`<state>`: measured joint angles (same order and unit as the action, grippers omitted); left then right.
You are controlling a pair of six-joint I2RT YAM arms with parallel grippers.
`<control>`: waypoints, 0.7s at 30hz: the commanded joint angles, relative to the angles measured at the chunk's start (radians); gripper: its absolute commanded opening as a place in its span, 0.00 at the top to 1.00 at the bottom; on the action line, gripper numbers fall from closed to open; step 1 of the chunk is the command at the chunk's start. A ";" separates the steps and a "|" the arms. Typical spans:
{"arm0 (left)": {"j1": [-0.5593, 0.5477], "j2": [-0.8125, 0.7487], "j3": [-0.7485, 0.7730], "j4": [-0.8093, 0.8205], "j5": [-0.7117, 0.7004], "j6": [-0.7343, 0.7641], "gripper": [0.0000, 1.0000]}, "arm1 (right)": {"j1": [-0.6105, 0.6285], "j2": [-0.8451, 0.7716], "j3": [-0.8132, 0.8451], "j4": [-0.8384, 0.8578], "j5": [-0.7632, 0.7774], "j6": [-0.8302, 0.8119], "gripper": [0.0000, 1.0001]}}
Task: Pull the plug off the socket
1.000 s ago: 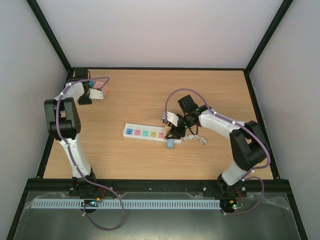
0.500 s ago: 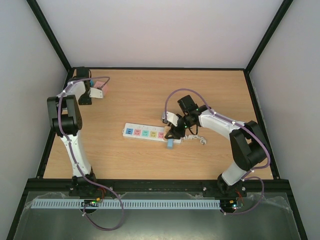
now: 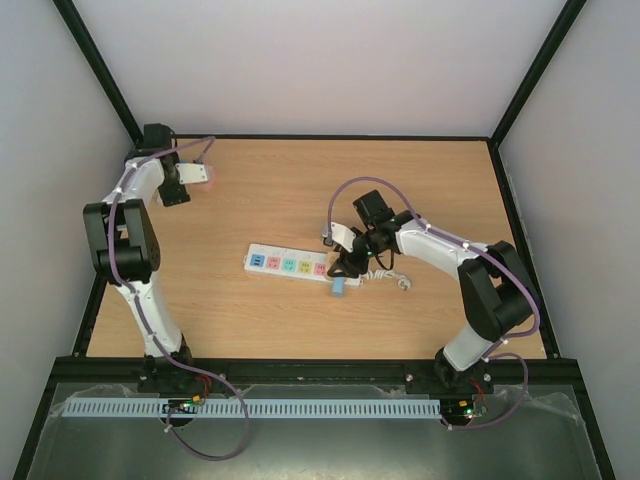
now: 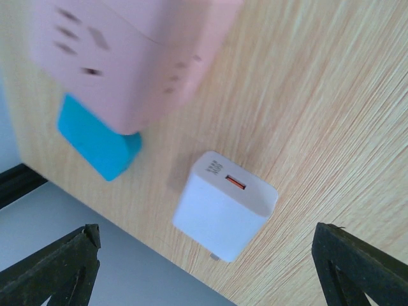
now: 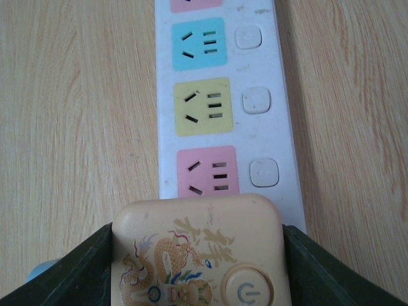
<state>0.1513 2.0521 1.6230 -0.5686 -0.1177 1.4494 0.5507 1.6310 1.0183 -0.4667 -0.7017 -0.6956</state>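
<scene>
The socket (image 3: 288, 266), a long white strip with pastel outlets, lies mid-table; the right wrist view shows its pink, yellow and blue outlets (image 5: 201, 106). A cream plug (image 5: 197, 252) with a dragon print and a power button stands at the strip's near end. My right gripper (image 5: 197, 261) is shut on it, one finger (image 5: 70, 274) on each side. Whether its pins sit in the strip is hidden. My left gripper (image 4: 204, 234) hangs wide open over a white USB charger (image 4: 224, 204) that lies free on the wood in the far left corner (image 3: 190, 172).
A pink cube socket (image 4: 121, 57) with a blue block (image 4: 99, 143) under it lies beside the charger, close to the table's edge and the wall. A small blue piece (image 3: 340, 288) lies next to the strip near the right gripper. The strip's white cord (image 3: 395, 280) curls to the right.
The left gripper has opened wide and drawn back toward the far left corner, and the white charger now lies free. The right gripper stays shut on the plug, almost still.
</scene>
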 commanded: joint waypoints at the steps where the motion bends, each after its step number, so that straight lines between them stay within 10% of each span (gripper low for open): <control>1: -0.008 -0.135 -0.035 -0.043 0.190 -0.178 0.07 | 0.016 0.031 0.014 0.036 0.048 0.027 0.64; 21: -0.221 -0.520 -0.409 0.140 0.683 -0.778 0.01 | 0.035 0.057 -0.024 0.414 0.289 0.510 0.70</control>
<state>-0.0254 1.5864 1.2831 -0.4984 0.4244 0.8513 0.5884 1.6848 1.0233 -0.2020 -0.5461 -0.3447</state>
